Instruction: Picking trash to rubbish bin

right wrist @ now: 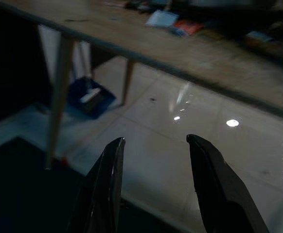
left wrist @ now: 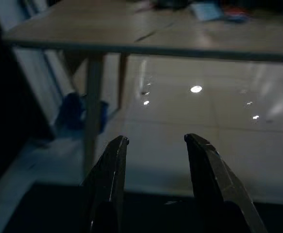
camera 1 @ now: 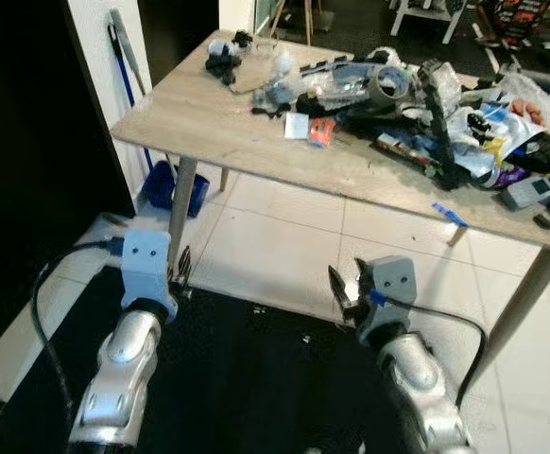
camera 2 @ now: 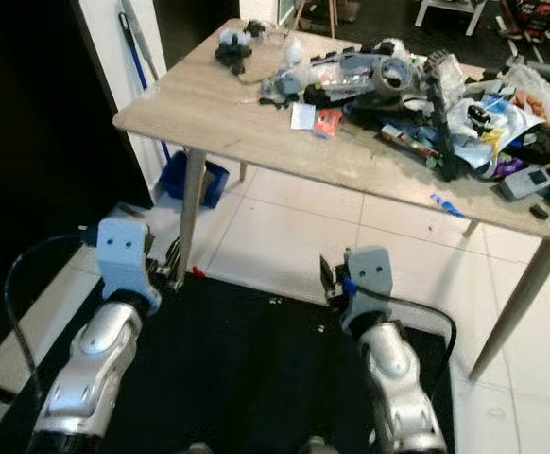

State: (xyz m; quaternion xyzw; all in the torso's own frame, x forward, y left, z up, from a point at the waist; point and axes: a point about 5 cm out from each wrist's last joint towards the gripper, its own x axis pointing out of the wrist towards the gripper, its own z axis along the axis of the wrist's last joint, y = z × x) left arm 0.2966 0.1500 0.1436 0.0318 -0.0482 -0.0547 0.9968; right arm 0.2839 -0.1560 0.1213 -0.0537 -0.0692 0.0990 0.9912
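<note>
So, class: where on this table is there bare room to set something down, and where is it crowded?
The table's left half is bare wood, from its near-left corner up to the small blue and red packets. The trash pile crowds the far and right side.

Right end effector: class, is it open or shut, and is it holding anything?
Open and empty. In the right wrist view the right end effector has its two fingers spread apart, with bare floor tiles showing between them.
</note>
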